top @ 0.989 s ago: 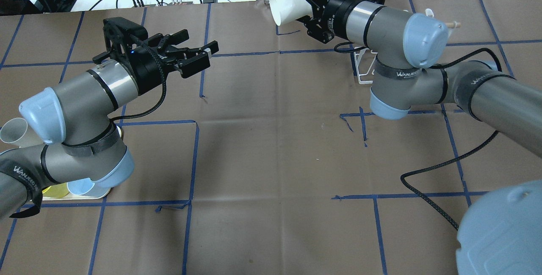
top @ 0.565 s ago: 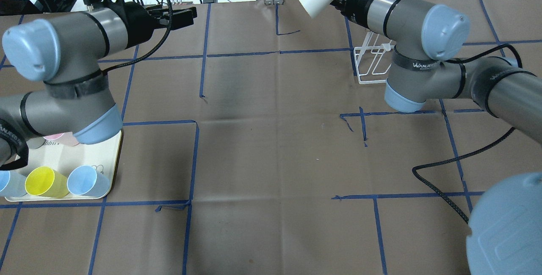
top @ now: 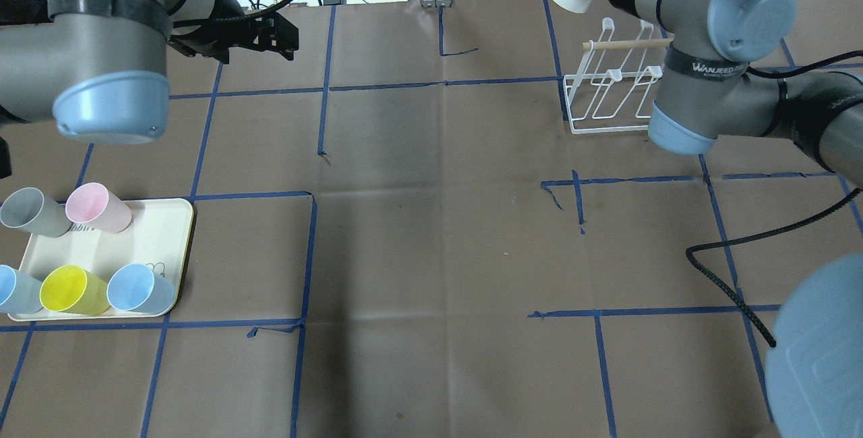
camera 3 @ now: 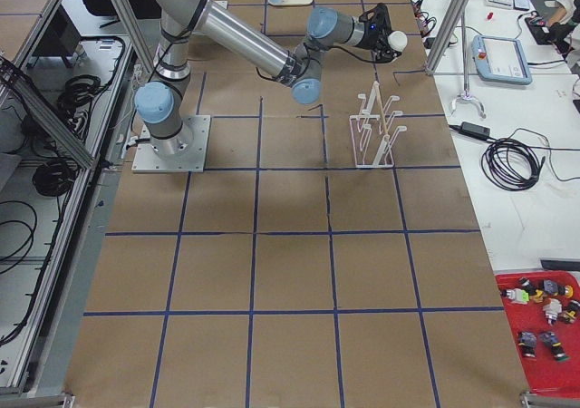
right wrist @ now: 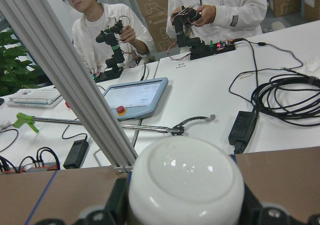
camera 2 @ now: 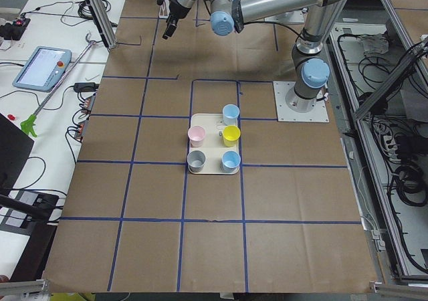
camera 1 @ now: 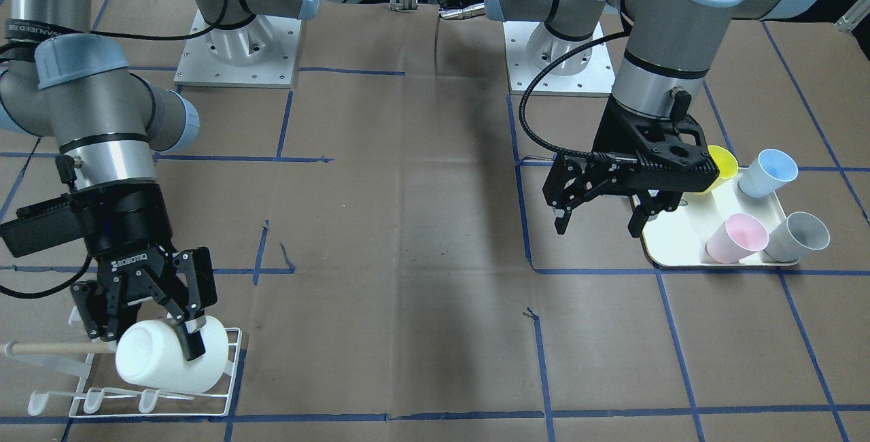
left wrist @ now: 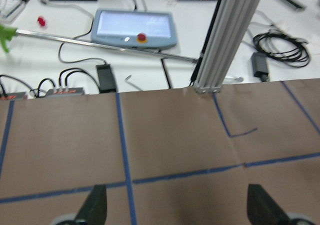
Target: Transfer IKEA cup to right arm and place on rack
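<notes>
We record the right gripper (camera 1: pixel 148 340) with fingers (camera 1: pixel 192 343) clamped on the white plastic cup (camera 1: pixel 204 360), tipped sideways above the white wire rack (camera 1: pixel 233 372); the left gripper (camera 1: pixel 597 227) shows fingers (camera 1: pixel 561 214) apart.

- Overhead camera is looking forward and down across the table (top: pixel 431 236), rack (top: pixel 611 74) sitting upper right.
- Front camera is facing back steeply, sharing that rack, now lower left.
- Wrist cameras are peering close, outward.
</notes>
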You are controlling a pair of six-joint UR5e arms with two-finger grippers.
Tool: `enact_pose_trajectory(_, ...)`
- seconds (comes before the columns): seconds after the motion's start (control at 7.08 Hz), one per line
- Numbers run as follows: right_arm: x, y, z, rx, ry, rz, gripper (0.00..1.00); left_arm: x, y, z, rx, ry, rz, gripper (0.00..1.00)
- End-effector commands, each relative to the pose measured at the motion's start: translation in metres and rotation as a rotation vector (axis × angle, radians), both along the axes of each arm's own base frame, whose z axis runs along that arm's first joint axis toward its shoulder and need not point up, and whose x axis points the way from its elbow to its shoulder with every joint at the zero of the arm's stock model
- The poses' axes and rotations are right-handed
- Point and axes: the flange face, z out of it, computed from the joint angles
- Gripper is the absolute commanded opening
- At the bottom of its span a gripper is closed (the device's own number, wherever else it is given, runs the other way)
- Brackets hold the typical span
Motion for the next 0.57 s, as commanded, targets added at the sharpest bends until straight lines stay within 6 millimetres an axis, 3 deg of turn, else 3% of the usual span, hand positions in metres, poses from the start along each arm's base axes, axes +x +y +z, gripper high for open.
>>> enact_pose_trajectory(0.0,-0.031,-0.038,-0.003,-0.033,0.129,-0.013,0.23,0.003,0.036,0.029,0.263,-0.039,0.013,1.00)
enact_pose_trajectory(0.28,-0.037,-0.060,-0.035,-0.024,0.225,0.041,0.22,0.007,0.062,0.036,0.290,-0.038,0.010,1.00)
enact_pose_trajectory(0.42,-0.038,-0.061,-0.045,-0.026,0.289,0.079,0.22,0.010,0.062,0.033,0.302,-0.037,0.013,1.00)
